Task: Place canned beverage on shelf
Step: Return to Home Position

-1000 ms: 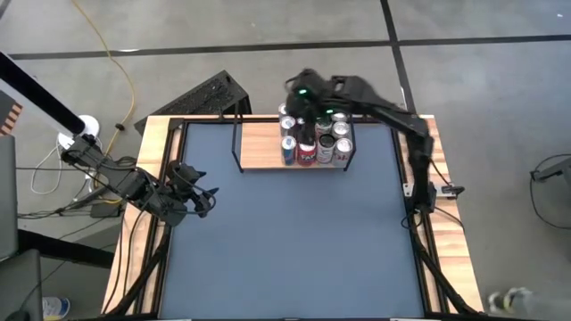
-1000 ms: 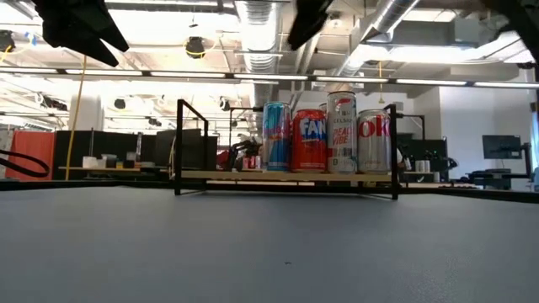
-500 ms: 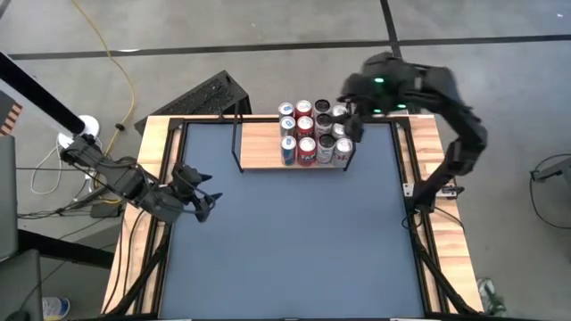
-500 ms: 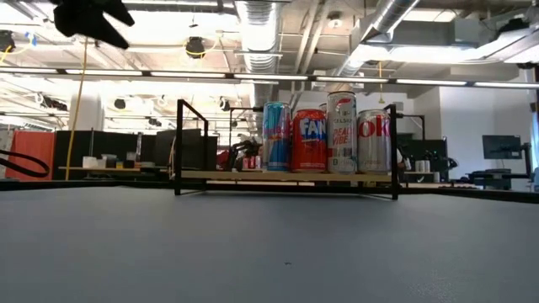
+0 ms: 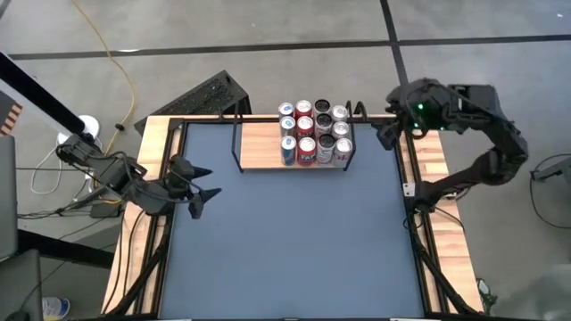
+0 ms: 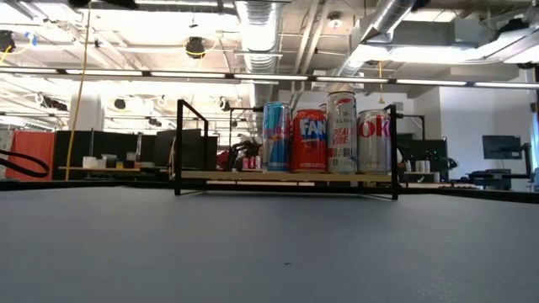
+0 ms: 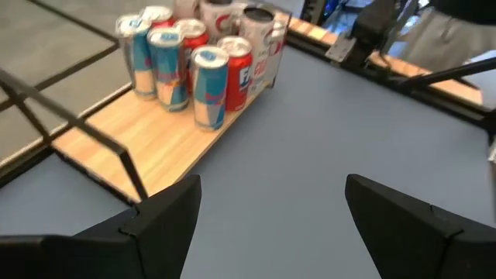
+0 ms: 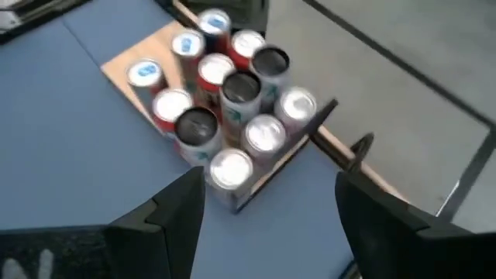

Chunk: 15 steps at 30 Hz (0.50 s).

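Observation:
The shelf [image 5: 260, 148], a light-wood board with black wire ends, stands at the table's far edge. Several canned beverages [image 5: 314, 132] stand upright on its right half, seen also in the low view [image 6: 324, 135] and both wrist views [image 7: 194, 70] [image 8: 225, 101]. My left gripper [image 5: 203, 189] hovers open over the table's left side, pointing toward the shelf [image 7: 155, 132]. My right gripper [image 5: 385, 135] hangs open, high up just past the shelf's right end, looking down on the cans. Neither gripper has anything between its fingers.
The shelf board's left half [image 7: 116, 139] is bare wood. The dark grey tabletop [image 5: 285, 241] lies open in front of the shelf. A black ridged object [image 5: 205, 94] sits off the table's far left corner, and cables run along the left edge.
My right gripper has drawn back from above the cans toward the table's right edge, rising and rolling as it went, and stays open. My left gripper has risen, leaving the low view's top edge, and tipped its fingers up. The cans have not moved.

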Available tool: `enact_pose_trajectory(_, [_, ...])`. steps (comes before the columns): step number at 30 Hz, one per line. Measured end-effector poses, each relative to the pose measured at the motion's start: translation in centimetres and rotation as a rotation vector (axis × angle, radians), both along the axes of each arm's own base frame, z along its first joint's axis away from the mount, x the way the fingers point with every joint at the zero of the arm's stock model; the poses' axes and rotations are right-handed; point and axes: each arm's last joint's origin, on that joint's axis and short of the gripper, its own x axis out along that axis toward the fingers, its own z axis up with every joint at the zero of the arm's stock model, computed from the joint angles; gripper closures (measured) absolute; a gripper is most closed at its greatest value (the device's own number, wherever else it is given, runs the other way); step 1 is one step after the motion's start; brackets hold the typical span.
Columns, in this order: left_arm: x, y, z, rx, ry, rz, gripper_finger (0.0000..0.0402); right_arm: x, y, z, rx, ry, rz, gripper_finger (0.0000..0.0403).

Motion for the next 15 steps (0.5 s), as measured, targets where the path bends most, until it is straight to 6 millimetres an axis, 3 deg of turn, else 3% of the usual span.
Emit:
enact_pose_trajectory(4, [0.0, -0.1, 1.4, 0.020, -0.041, -0.051, 0.0090, -0.4, 0.7, -3.9, 0.042, -0.024, -0.026, 0.0132])
enact_pose_trajectory(7, [0.1, -0.2, 2.4, 0.046, -0.074, -0.092, 0.0090, 0.3, 1.3, -7.1, 0.072, -0.066, -0.012, 0.0132])
enact_pose_trajectory(11, [0.0, -0.1, 3.2, 0.077, -0.087, -0.109, 0.0090, 2.6, 2.2, -10.1, 0.069, -0.175, 0.051, 0.0132])
enact_pose_trajectory(15, [0.0, -0.1, 3.2, 0.087, -0.087, -0.105, 0.0090, 5.6, 2.7, -13.0, 0.057, -0.150, 0.108, 0.0133])
